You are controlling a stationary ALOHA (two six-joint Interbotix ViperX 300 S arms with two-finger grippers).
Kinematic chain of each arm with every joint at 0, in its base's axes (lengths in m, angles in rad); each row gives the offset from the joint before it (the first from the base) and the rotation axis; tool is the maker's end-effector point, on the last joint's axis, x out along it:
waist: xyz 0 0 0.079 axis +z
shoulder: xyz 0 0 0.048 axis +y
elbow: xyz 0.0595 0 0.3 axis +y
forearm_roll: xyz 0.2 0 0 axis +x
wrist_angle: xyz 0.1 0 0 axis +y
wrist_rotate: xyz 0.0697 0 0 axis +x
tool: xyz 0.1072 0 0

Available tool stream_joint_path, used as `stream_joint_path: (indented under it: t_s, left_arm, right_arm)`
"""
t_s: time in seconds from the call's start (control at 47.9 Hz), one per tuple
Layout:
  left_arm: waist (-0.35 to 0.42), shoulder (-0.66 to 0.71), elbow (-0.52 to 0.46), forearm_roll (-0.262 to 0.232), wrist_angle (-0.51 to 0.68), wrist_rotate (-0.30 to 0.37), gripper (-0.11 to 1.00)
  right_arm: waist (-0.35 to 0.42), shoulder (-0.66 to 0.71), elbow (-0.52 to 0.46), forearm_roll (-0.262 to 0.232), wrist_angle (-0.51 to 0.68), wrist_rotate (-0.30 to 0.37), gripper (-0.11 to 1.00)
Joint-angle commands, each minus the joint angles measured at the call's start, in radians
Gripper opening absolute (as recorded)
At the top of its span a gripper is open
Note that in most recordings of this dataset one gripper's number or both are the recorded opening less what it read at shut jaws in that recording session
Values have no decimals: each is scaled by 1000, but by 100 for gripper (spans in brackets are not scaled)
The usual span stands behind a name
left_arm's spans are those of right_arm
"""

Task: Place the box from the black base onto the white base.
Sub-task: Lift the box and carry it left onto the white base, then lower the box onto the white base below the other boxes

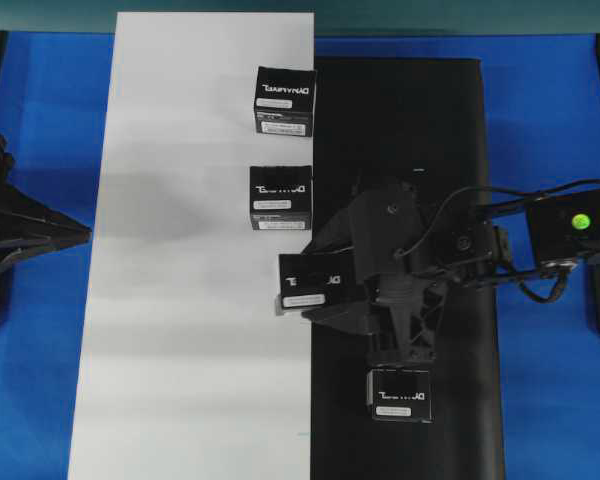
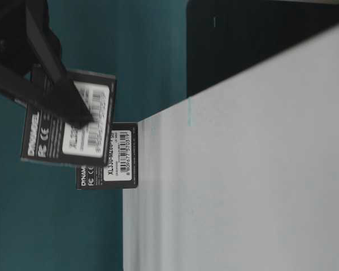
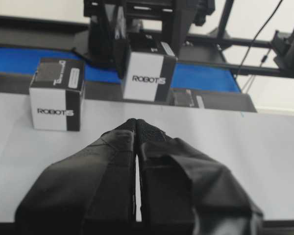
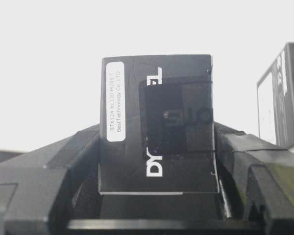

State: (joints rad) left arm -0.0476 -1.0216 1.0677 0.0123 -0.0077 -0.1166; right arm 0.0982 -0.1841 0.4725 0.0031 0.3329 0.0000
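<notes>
Left gripper (image 3: 136, 128): I see its two fingers pressed together with nothing between them, hovering over the white sheet in the left wrist view; its arm sits at the far left edge of the overhead frame.
White base (image 1: 180, 300): one, filling the left-centre of the overhead frame.
Boxes, total: I count four.
Boxes on white: two, the upper box (image 1: 284, 99) and the middle box (image 1: 280, 197), both along the sheet's right edge.
The box (image 1: 313, 283): one, clamped in my right gripper, sitting over the seam where white meets black, centre of the overhead frame. The table-level view shows it raised off the surface.
Right gripper (image 1: 325, 300): I see its fingers clenched on both sides of the box.
Black base (image 1: 460, 150): one, right of centre.
Box on black: one, the lower box (image 1: 401, 394), near the bottom.
</notes>
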Motion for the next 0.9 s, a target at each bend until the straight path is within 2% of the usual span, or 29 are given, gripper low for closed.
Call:
stream_joint_path:
  t_s: [0.0,0.877]
  left_arm:
    - [-3,5,-20,3,-5,-2,0]
    - [-5,3,-15,3,-5,0,0]
  right_arm:
    - [2,15,-15,-2,-28,-2,59]
    - [0,104,-66,2,-28,8,59]
